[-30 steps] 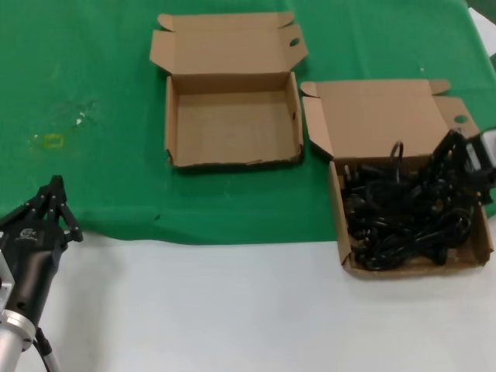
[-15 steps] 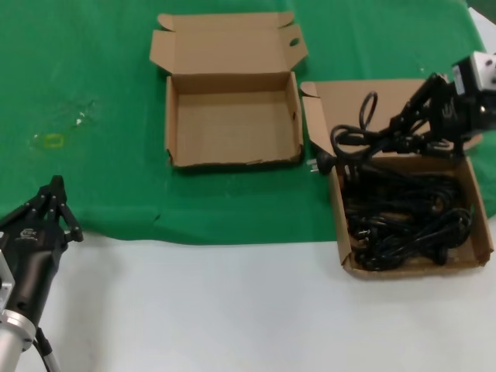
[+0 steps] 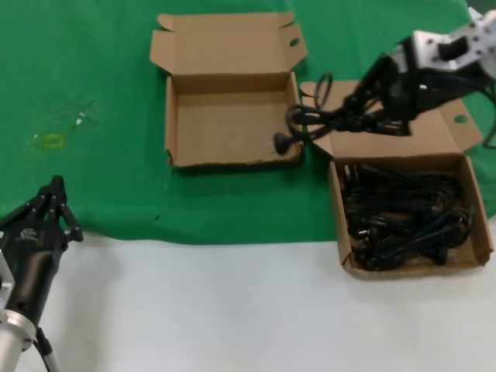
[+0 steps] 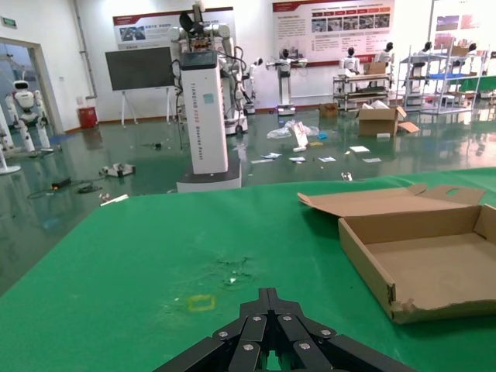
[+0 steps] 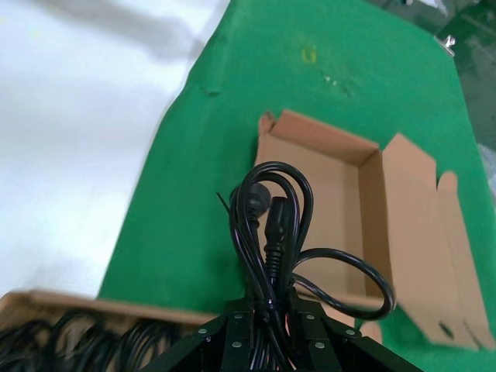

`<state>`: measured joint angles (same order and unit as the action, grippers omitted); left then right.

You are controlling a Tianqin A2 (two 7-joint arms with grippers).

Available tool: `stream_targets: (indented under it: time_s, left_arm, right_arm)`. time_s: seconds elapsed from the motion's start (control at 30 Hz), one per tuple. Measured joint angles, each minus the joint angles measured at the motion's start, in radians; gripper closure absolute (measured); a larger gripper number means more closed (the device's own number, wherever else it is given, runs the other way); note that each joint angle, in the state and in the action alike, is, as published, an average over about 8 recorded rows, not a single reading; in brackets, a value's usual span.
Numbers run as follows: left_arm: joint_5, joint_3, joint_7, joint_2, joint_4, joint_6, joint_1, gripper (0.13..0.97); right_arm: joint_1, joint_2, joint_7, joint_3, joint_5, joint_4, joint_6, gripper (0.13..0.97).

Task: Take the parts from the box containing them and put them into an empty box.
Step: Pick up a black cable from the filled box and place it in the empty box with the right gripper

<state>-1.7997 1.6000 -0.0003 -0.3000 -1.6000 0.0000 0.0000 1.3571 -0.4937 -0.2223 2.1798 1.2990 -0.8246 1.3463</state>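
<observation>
My right gripper (image 3: pixel 370 101) is shut on a black power cord (image 3: pixel 310 116) and holds it in the air over the gap between the two boxes. The cord's plug (image 3: pixel 281 142) hangs by the empty box's right wall. In the right wrist view the cord bundle (image 5: pixel 271 232) sticks out from my right gripper (image 5: pixel 271 310), with the empty box (image 5: pixel 333 209) beyond. The empty box (image 3: pixel 232 124) lies at the back middle. The box containing the parts (image 3: pixel 465 194) lies at the right with several black cords (image 3: pixel 403 217) in it. My left gripper (image 3: pixel 53 205) is parked at the near left, shut and empty.
A green cloth (image 3: pixel 85 70) covers the far part of the table; the near part is white (image 3: pixel 201 310). A small yellow mark (image 3: pixel 53 140) lies on the cloth at the left. The left wrist view shows the empty box (image 4: pixel 418 256) off to one side.
My right gripper has lifted a cord out of the full box and carried it up and left toward the empty box. The left arm has not moved.
</observation>
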Motion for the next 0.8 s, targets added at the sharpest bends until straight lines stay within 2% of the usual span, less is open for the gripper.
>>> stream_targets:
  time_s: [0.27,0.6,0.8]
  left_arm:
    - [0.0,0.0,0.0,0.0,0.0,0.0,0.0,0.953]
    - [0.0,0.0,0.0,0.0,0.0,0.0,0.0,0.953]
    - [0.0,0.0,0.0,0.0,0.0,0.0,0.0,0.953]
  right_arm:
    - [0.081,0.152,-0.105,0.009,-0.004,0.246,-0.091,0.875]
    - [0.202,0.343,-0.263,-0.009,0.005,0.627,-0.234,0.876]
    - [0.228,0.421,-0.309,-0.03,0.014,0.754,-0.336,0.876]
